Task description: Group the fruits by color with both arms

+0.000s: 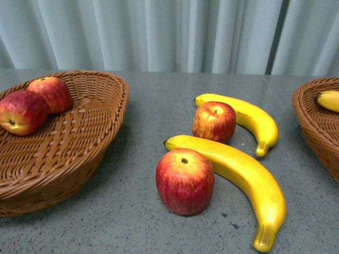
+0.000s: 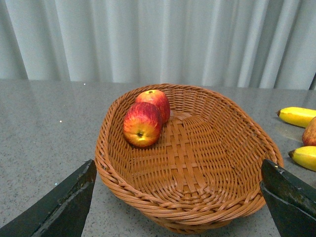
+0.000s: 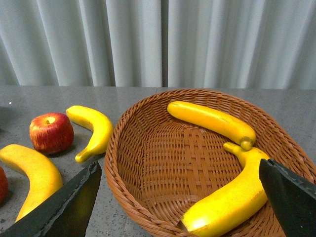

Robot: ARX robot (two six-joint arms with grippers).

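Two red apples (image 1: pixel 185 181) (image 1: pixel 214 121) and two yellow bananas (image 1: pixel 238 170) (image 1: pixel 249 117) lie on the grey table between two wicker baskets. The left basket (image 1: pixel 79 143) holds two red apples (image 1: pixel 22 111) (image 1: pixel 51 93), which also show in the left wrist view (image 2: pixel 142 125) (image 2: pixel 155 101). The right basket (image 3: pixel 148 148) holds two bananas (image 3: pixel 212 121) (image 3: pixel 232 197); one banana end (image 1: pixel 328 100) shows in the front view. My left gripper (image 2: pixel 180 197) is open and empty short of the left basket. My right gripper (image 3: pixel 180 197) is open and empty short of the right basket.
A pale pleated curtain (image 1: pixel 159 32) hangs behind the table. The right basket's rim (image 1: pixel 312 121) shows at the front view's right edge. Bare grey tabletop (image 1: pixel 132 227) lies in front of the loose fruit.
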